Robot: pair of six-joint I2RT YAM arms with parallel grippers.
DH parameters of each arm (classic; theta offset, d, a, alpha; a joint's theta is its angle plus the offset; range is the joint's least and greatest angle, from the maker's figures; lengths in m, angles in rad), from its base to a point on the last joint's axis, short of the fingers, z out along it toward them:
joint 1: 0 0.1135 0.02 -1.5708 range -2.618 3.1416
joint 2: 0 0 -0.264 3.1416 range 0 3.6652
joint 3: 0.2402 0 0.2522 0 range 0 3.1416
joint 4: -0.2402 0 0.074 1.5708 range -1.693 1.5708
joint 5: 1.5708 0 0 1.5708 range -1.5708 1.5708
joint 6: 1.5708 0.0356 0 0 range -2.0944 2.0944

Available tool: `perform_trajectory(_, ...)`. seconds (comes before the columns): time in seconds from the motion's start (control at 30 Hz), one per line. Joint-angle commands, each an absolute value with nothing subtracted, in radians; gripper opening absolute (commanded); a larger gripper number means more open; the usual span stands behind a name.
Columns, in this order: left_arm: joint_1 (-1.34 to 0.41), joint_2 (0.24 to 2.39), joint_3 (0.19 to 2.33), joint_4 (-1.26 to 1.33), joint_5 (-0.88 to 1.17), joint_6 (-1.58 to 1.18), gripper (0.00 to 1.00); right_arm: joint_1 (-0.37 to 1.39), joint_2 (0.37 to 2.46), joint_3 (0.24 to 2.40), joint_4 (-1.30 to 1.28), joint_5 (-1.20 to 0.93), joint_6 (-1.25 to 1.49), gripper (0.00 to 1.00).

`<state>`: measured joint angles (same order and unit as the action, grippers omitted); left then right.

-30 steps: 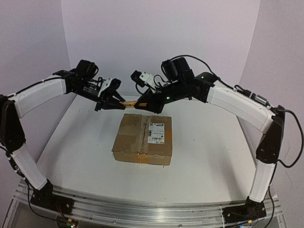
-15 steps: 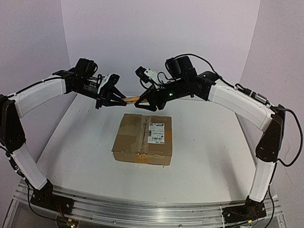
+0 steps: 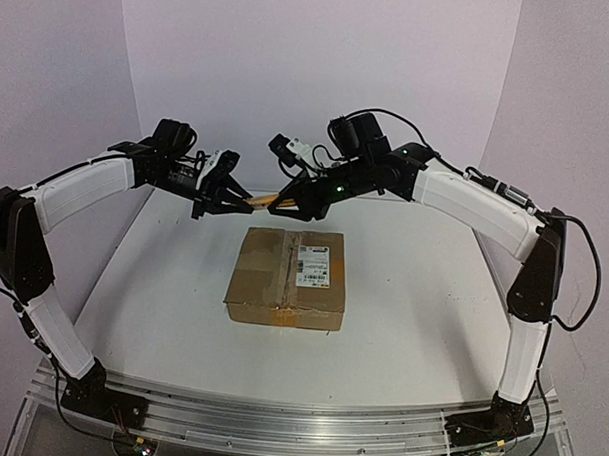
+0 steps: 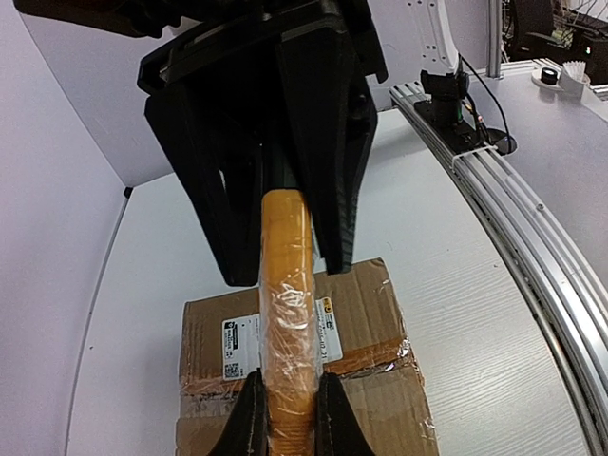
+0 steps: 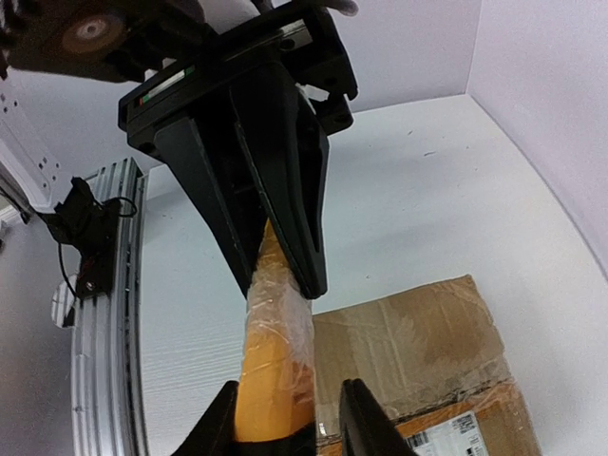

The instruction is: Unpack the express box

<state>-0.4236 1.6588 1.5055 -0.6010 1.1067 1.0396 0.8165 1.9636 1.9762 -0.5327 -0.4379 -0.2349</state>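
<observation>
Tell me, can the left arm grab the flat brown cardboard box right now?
Probably not yet. The left gripper is shut on an orange-yellow tool wrapped in clear film, raised off the flat brown cardboard box. Nothing blocks the way down, though.

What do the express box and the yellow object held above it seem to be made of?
The express box looks like brown cardboard, matte and creased, with glossy tape along its seam and a white paper label. The yellow object seems to be smooth hard plastic, but this is uncertain: clear film, crinkled and shiny, covers most of it.
</observation>
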Motion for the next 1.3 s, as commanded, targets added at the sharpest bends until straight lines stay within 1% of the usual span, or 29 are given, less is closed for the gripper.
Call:
perform_trajectory(0.0, -0.434, 1.66, 1.551, -0.57, 1.145, 1.024, 0.0, 0.827, 1.993, 2.025, -0.503, -0.472, -0.232, 0.22)
perform_trajectory(0.1, -0.434, 1.663, 1.555, -0.569, 1.146, 1.026, 0.0, 0.83, 2.004, 2.044, -0.502, -0.491, -0.232, 0.04)
perform_trajectory(0.13, -0.435, 1.665, 1.556, -0.569, 1.146, 1.026, 0.0, 0.83, 2.006, 2.046, -0.502, -0.502, -0.232, 0.0)
perform_trajectory(0.27, -0.435, 1.669, 1.551, -0.557, 1.136, 1.016, 0.0, 0.829, 2.0, 2.034, -0.502, -0.517, -0.215, 0.0)
perform_trajectory(0.3, -0.434, 1.667, 1.543, -0.541, 1.128, 1.011, 0.06, 0.827, 1.995, 2.023, -0.502, -0.512, -0.2, 0.0)
perform_trajectory(0.4, -0.421, 1.652, 1.505, -0.469, 1.081, 1.013, 0.67, 0.8, 1.967, 1.972, -0.499, -0.458, -0.124, 0.0)
perform_trajectory(0.43, -0.409, 1.647, 1.494, -0.439, 1.067, 1.015, 0.82, 0.785, 1.951, 1.942, -0.495, -0.424, -0.094, 0.0)
perform_trajectory(0.5, -0.376, 1.645, 1.485, -0.37, 1.055, 0.989, 0.96, 0.761, 1.915, 1.883, -0.48, -0.338, -0.033, 0.0)
perform_trajectory(0.57, -0.339, 1.661, 1.499, -0.344, 1.053, 0.992, 0.97, 0.746, 1.88, 1.828, -0.45, -0.241, 0.047, 0.0)
perform_trajectory(0.67, -0.307, 1.715, 1.51, -0.415, 0.987, 1.123, 0.93, 0.73, 1.834, 1.763, -0.415, -0.082, 0.172, 0.0)
perform_trajectory(0.77, -0.302, 1.745, 1.446, -0.457, 0.903, 1.306, 0.89, 0.727, 1.798, 1.708, -0.396, 0.043, 0.27, 0.0)
perform_trajectory(0.9, -0.302, 1.769, 1.376, -0.433, 0.862, 1.385, 0.86, 0.721, 1.773, 1.649, -0.38, 0.138, 0.396, 0.0)
perform_trajectory(1.03, -0.302, 1.802, 1.308, -0.366, 0.782, 1.441, 0.8, 0.712, 1.744, 1.557, -0.374, 0.286, 0.508, 0.0)
perform_trajectory(1.1, -0.302, 1.815, 1.263, -0.364, 0.725, 1.528, 0.77, 0.702, 1.742, 1.532, -0.374, 0.311, 0.533, 0.0)
perform_trajectory(1.17, -0.303, 1.815, 1.209, -0.349, 0.704, 1.589, 0.75, 0.699, 1.746, 1.523, -0.375, 0.334, 0.533, 0.0)
perform_trajectory(1.27, -0.321, 1.807, 1.161, -0.355, 0.716, 1.616, 0.74, 0.682, 1.75, 1.496, -0.376, 0.331, 0.546, 0.0)
